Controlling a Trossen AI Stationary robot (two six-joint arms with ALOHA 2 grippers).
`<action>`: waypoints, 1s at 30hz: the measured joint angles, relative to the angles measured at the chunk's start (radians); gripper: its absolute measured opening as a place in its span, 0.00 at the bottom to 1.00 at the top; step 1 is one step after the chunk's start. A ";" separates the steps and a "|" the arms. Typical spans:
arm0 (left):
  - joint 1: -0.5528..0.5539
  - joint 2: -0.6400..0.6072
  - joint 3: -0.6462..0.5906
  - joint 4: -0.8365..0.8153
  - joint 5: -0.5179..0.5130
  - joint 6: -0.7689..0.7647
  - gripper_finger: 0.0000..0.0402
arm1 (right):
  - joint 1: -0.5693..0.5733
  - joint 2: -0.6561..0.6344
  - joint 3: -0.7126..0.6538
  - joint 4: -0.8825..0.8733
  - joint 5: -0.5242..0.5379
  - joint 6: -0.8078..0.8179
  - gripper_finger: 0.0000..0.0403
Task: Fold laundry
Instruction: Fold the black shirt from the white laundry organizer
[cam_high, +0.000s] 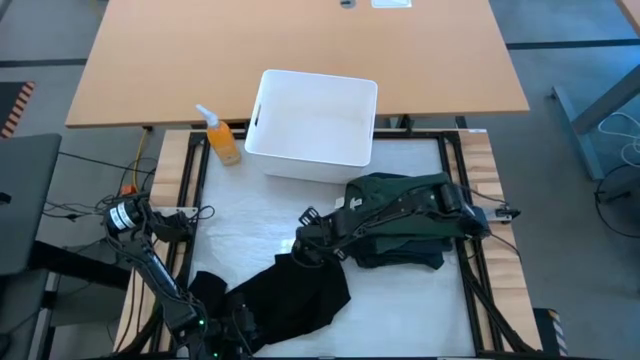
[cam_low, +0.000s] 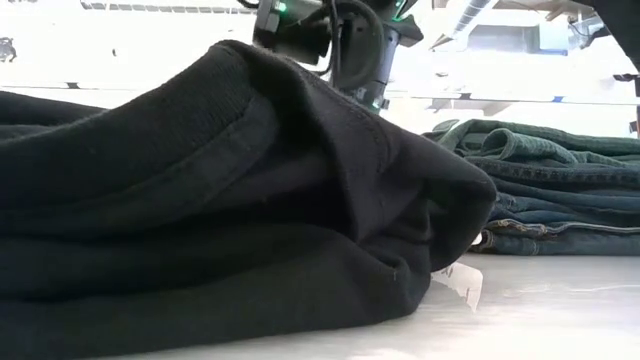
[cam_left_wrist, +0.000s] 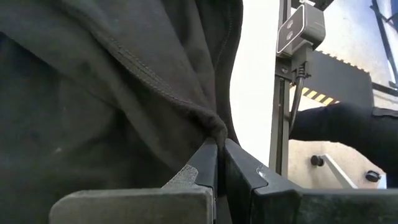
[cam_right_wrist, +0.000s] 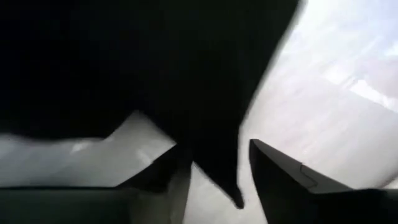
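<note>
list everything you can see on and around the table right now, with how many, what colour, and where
black garment: one, black, crumpled at the near middle of the work table
folded garments: a small stack, dark green on top, right side of the table
bin: one, white, far middle of the table, looks empty
spray bottle: one, orange with a white nozzle, just left of the bin
wooden table: one, light wood, beyond the work table
left gripper: one, dark, at the near left edge, shut on a fold of the black garment
right gripper: one, dark, at the black garment's far edge, jaws apart with a tip of the cloth between them
</note>
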 joint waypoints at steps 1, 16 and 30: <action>0.000 0.000 0.000 -0.001 0.000 -0.003 0.00 | 0.001 0.003 -0.001 -0.012 -0.008 -0.009 0.46; 0.000 0.000 0.000 -0.007 0.009 -0.003 0.00 | 0.055 -0.119 0.000 -0.170 -0.004 0.136 0.03; -0.008 0.000 0.000 0.020 0.102 -0.038 0.19 | 0.232 -0.339 0.001 -0.267 0.001 0.501 0.03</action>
